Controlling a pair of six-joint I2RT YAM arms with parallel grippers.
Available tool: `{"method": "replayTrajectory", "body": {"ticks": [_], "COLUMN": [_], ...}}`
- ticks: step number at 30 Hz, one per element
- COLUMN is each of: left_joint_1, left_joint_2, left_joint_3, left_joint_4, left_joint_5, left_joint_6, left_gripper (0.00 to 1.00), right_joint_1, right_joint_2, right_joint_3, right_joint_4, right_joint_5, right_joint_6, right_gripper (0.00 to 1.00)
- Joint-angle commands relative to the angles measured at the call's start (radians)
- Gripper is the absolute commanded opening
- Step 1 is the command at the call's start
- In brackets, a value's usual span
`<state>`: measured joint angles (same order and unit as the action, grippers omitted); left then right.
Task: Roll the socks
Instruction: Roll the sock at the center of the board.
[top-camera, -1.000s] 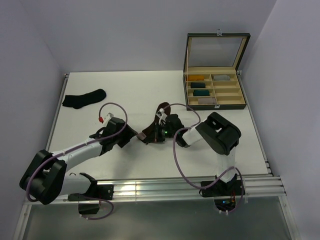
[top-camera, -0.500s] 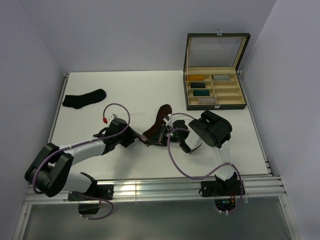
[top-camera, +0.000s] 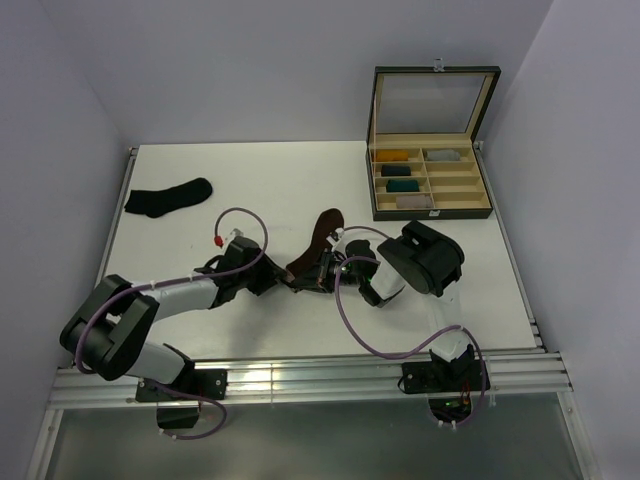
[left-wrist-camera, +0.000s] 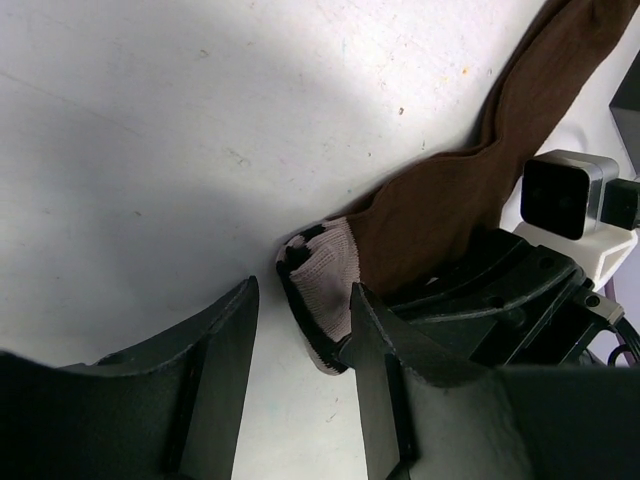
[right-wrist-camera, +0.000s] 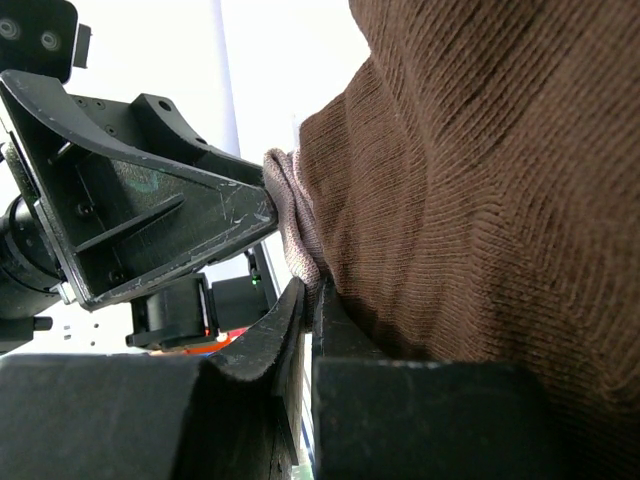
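Brown sock (top-camera: 322, 235): in the middle of the worktop (top-camera: 250, 180), between the two arms. Its foot trails toward the far side and its pale cuff (left-wrist-camera: 325, 285) is at the near end.
Black sock (top-camera: 168, 197): lying flat at the far left, well apart from both arms and untouched.
Right fingers (right-wrist-camera: 265, 350): pressed tight together with the edge of the pale cuff nipped between them.
Left fingers (left-wrist-camera: 225, 350): standing partly apart, with the cuff end in the gap and close against one of them. I can't see them squeezing it, so I'd call it straddled, not gripped.
Step in hand: by my reading, the very start of the roll on the brown sock. One side pins the fabric while the other lines up on the cuff.
Next move: it looks to need the left fingers to take hold of the cuff and turn it over toward the foot. The right side would have to give way enough not to drag the whole sock.
Hard to see: from above, the two wrists crowd over the cuff and hide it (only the wrist views show it). The stripes are partly folded under, and I can't tell how much knit the right fingers have caught.
Box (top-camera: 430, 213): far right with its lid up, and rolled bundles (top-camera: 400, 185) sit in some of its compartments.
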<state>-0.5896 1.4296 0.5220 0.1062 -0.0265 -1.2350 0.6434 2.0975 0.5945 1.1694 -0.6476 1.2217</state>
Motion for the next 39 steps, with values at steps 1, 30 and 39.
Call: {"method": "replayTrajectory", "body": {"ticks": [1,30,39], "left_joint_1": [-0.010,-0.036,-0.036], "left_joint_2": [0.029,0.069,0.037], "left_joint_3": [0.032,0.151,0.145], "left_joint_4": [0.001,-0.238,-0.267], "left_joint_5": [-0.003,-0.133,-0.153], "left_joint_6": [0.006,0.120,0.138], "left_gripper": [0.48,0.00,0.00], "right_joint_1": [0.002,-0.017,-0.037], "right_joint_2": [-0.002,-0.378,-0.216], "right_joint_3": [-0.009,0.228,0.392], "right_joint_4": [-0.070,-0.882,-0.999], "right_joint_5": [0.034,0.321,0.390], "right_joint_6": [-0.037,-0.584,-0.691], "right_gripper": [0.00,0.31,0.30]}}
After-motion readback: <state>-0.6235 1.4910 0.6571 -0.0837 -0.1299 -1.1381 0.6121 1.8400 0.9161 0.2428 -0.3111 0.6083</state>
